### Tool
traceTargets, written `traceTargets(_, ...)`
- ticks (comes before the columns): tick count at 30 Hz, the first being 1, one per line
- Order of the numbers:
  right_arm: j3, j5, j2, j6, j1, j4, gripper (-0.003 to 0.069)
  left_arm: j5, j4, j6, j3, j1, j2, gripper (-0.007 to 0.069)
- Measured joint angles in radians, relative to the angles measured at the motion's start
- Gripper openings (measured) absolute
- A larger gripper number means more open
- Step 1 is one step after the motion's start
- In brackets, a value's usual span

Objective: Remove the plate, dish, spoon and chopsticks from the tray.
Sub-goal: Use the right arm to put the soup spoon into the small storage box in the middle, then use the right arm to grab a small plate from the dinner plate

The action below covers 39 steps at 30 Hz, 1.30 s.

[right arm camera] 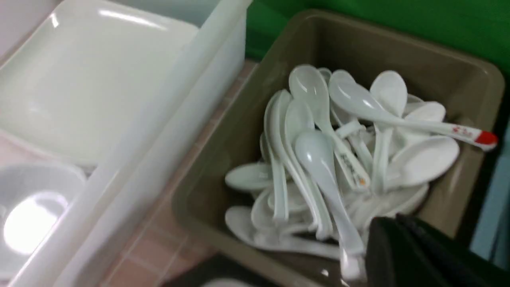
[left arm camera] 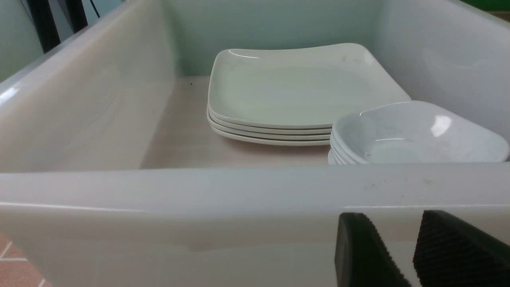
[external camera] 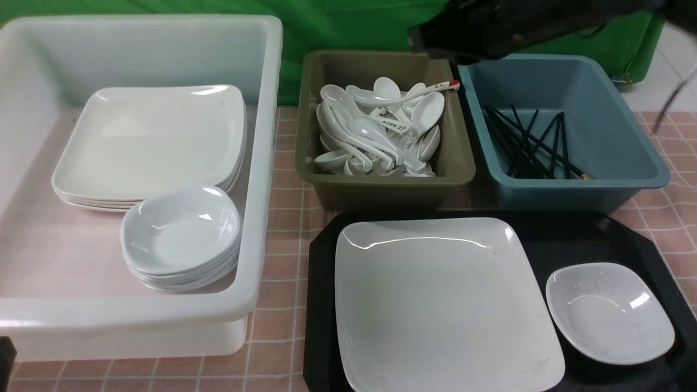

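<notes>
Tray (external camera: pixel 593 231): black, at the near right of the table. The large square plate (external camera: pixel 444 302) lies flat on its left part. The small dish (external camera: pixel 610 313) lies upright on its right part, just beside the plate and apart from it.

Olive bin (external camera: pixel 381 182): stands behind the tray and holds a heap of plain white soup spoons (external camera: pixel 375 139). A red-tipped spoon (external camera: pixel 414 93) rests across the top of the heap. Which spoon of the heap is the task's own cannot be told.

Blue bin (external camera: pixel 637 158): stands to the right of the olive bin and holds black chopsticks (external camera: pixel 531 144) that lie crossed on its floor.

White tub (external camera: pixel 261 163): stands at the left and holds a stack of square plates (external camera: pixel 152 141) and, nearer, a stack of small dishes (external camera: pixel 179 231).

Right gripper (right arm camera: pixel 392 229): hangs over the right side of the olive bin with its jaws closed together. The spoons lie well below the fingertips, and no grip shows.

Left gripper (left arm camera: pixel 410 255): sits low outside the tub's near wall. Its jaws stand partly apart with nothing between them.
</notes>
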Motion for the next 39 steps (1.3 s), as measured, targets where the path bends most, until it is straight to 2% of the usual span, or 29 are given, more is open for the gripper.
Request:
traceTargets(1,0.0,0.029,-0.01,-0.005,0.0,0.0,0.0031,0.0,0.0,0.0,0.0,0.0,0.0,0.0243)
traceTargets(3,-0.002,0.23,-0.139,-0.046,0.0,-0.017,0.003,0.0,0.0,0.0,0.0,0.0,0.0,0.0244)
traceTargets(8,-0.005,0.509,-0.296,-0.059,0.0,-0.046,0.003,0.0,0.0,0.0,0.0,0.0,0.0,0.0244)
traceTargets(12,0.029,0.51,-0.373,-0.055,0.0,-0.048,0.003,0.0,0.002,0.0,0.0,0.0,0.0,0.0244)
traceTargets(19,0.339,0.51,-0.591,-0.021,0.0,-0.052,0.003,-0.003,0.004,0.0,0.0,0.0,0.0,0.0244)
traceTargets(21,0.441,0.509,-0.662,0.001,0.0,-0.053,0.003,-0.014,-0.038,-0.012,0.0,0.0,0.0,0.0244)
traceTargets(22,0.564,0.503,-0.739,0.027,0.0,-0.053,0.003,-0.036,-0.194,-0.087,0.0,0.0,0.0,0.0244)
traceTargets(23,0.564,0.502,-0.739,0.03,0.0,-0.053,0.003,-0.036,-0.194,-0.087,0.0,0.0,0.0,0.0244)
traceTargets(24,0.703,0.472,-0.825,0.059,0.0,-0.055,0.003,-0.058,-0.401,-0.188,0.0,0.0,0.0,0.0244)
traceTargets(25,0.703,0.466,-0.825,0.062,0.0,-0.055,0.003,-0.06,-0.424,-0.199,0.0,0.0,0.0,0.0244)
traceTargets(26,0.825,0.425,-0.896,0.097,0.0,-0.055,0.003,-0.075,-0.601,-0.279,0.0,0.0,0.0,0.0244)
traceTargets(28,0.936,0.377,-0.95,0.149,0.0,-0.055,0.003,-0.088,-0.769,-0.342,0.0,0.0,0.0,0.0244)
traceTargets(29,0.959,0.372,-0.96,0.16,0.0,-0.055,0.003,-0.088,-0.782,-0.352,0.0,0.0,0.0,0.0244)
traceTargets(30,1.042,0.341,-0.99,0.201,0.0,-0.055,0.003,-0.1,-0.873,-0.379,0.0,0.0,0.0,0.0244)
traceTargets(31,1.087,0.332,-0.999,0.219,0.0,-0.055,0.003,-0.108,-0.898,-0.391,0.0,0.0,0.0,0.0244)
traceTargets(35,1.198,0.288,-1.01,0.267,0.0,-0.062,0.003,-0.136,-0.962,-0.401,0.0,0.0,0.0,0.0242)
traceTargets(39,1.222,0.256,-1.011,0.35,0.0,-0.142,0.003,-0.136,-1.038,-0.402,0.0,0.0,0.0,0.0242)
